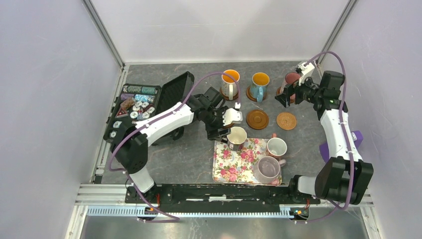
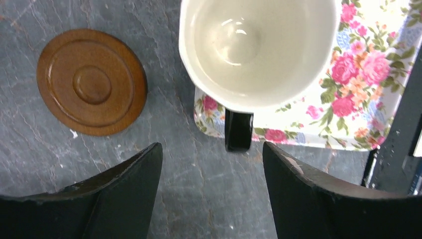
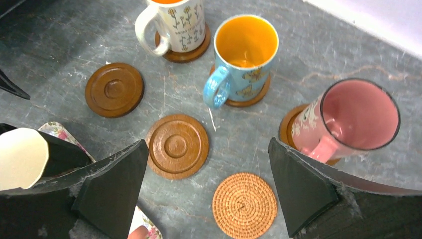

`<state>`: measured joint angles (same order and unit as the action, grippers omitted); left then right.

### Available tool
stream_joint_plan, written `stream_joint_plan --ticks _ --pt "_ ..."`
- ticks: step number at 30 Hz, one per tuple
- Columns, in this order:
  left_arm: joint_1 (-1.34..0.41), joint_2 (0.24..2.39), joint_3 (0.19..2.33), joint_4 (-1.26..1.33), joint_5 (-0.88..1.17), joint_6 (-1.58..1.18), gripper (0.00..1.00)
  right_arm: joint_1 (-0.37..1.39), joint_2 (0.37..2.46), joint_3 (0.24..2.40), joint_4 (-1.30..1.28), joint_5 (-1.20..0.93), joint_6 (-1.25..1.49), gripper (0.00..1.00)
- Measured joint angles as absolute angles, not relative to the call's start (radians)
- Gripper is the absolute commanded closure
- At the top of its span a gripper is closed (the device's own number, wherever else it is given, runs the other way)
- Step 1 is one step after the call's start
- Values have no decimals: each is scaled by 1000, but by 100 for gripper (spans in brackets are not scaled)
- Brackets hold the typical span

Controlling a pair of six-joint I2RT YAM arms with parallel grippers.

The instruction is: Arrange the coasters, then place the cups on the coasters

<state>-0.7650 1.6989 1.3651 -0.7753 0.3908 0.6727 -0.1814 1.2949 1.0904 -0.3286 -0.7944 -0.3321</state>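
Note:
Three cups stand on brown coasters at the back: a white patterned one (image 1: pixel 230 83), a blue one (image 1: pixel 259 85) and a pink one (image 1: pixel 291 82). Bare on the table lie a brown coaster (image 1: pixel 257 119) and a tan woven coaster (image 1: pixel 286 120); another brown coaster (image 3: pixel 114 89) lies further left. A black cup with cream lining (image 2: pixel 259 50) stands on the floral tray's corner. My left gripper (image 2: pixel 212 149) is open, its tips either side of and just short of the cup's handle (image 2: pixel 238 130). My right gripper (image 3: pixel 209 147) hangs open and empty beside the pink cup (image 3: pixel 356 117).
The floral tray (image 1: pixel 234 169) also holds a white-pink cup (image 1: pixel 276 147) and a lilac cup (image 1: pixel 268 168). An open black case of poker chips (image 1: pixel 137 102) sits at the left. White walls enclose the table on three sides.

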Motion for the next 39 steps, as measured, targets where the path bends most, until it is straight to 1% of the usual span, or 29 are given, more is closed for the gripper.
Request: stream_joint_plan --ticks 5,9,12,15,19,21,22,32,36,39 --pt "-793 1744 1351 -669 379 670 28 -213 1295 1058 -332 -786 -323 2" --pt "-818 1774 1329 -599 375 657 36 -221 1295 1055 -333 -785 -316 2" --pt "-838 1783 1292 -552 374 655 45 -227 1295 1055 -334 -785 -315 2" --pt "-852 1791 1261 -528 369 652 59 -233 1295 1055 -342 -785 -317 2" --pt "-856 1791 1248 -510 365 637 84 -239 1295 1055 -358 -785 -320 2" --pt "-860 1790 1243 -507 376 621 94 -242 1295 1055 -363 -786 -323 2" --pt "-861 1790 1243 -503 375 616 97 -243 1295 1055 -365 -785 -324 2" --pt "-862 1745 1237 -505 338 460 98 -257 1295 1055 -375 -782 -326 2" --pt "-859 1719 1262 -498 271 346 98 -258 1295 1047 -373 -779 -318 2" --pt "-859 1719 1323 -503 197 255 98 -258 1295 1033 -369 -769 -311 2"
